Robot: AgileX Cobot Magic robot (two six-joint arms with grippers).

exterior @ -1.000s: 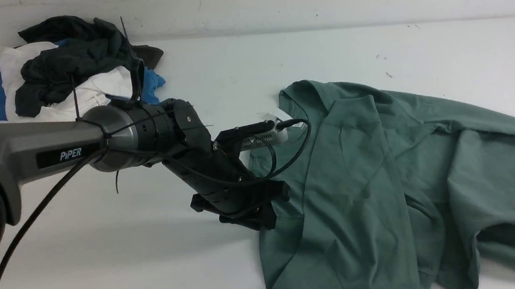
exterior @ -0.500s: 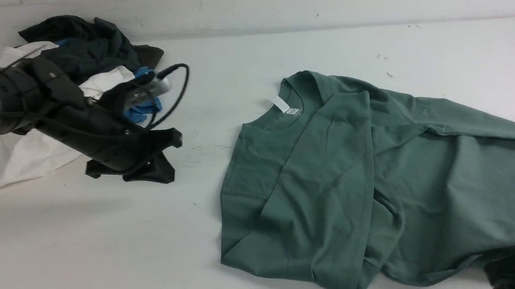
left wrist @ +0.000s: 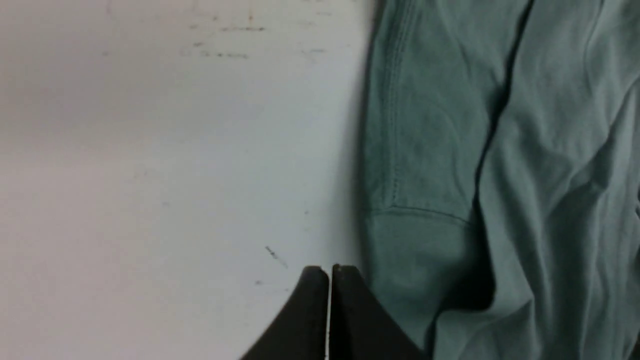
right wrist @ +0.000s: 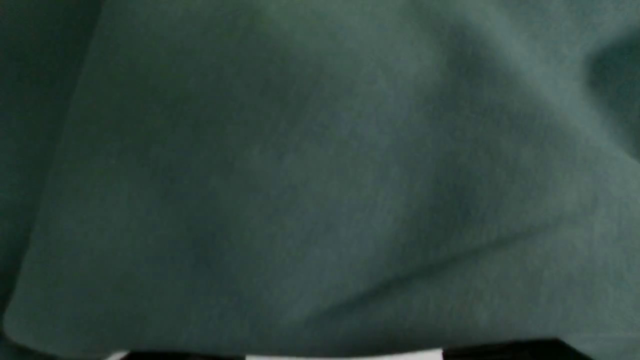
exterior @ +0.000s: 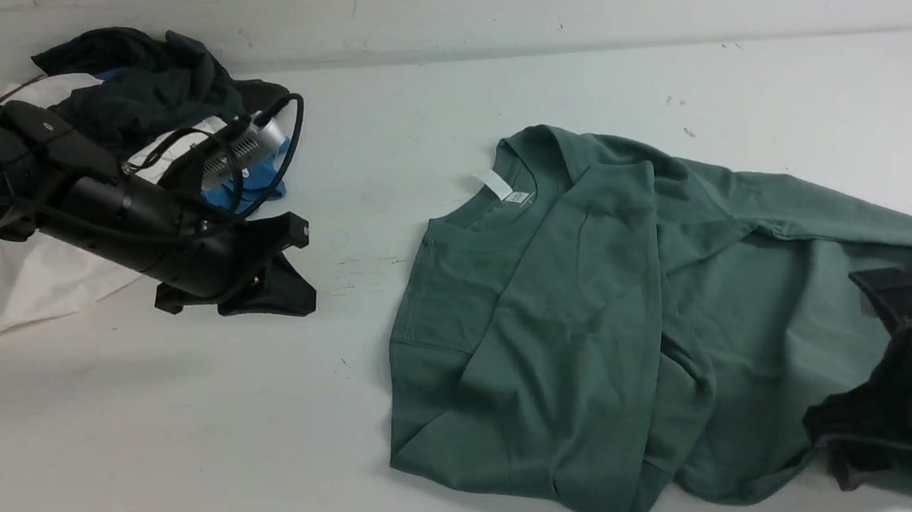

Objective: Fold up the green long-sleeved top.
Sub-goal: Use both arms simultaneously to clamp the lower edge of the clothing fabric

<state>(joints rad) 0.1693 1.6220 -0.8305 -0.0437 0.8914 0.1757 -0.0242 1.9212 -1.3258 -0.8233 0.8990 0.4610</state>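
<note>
upper left of frame: we see a heap of clothes, black garment on top, white garment spilling toward the left edge, blue garment poking out on its right | rest of frame: white table, a few small dark scuffs | top edge: pale wall

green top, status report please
Left gripper shut, empty, beside the green top. Right gripper open over its right end. Top half folded, rumpled. Clothes pile far left, apart.
</note>
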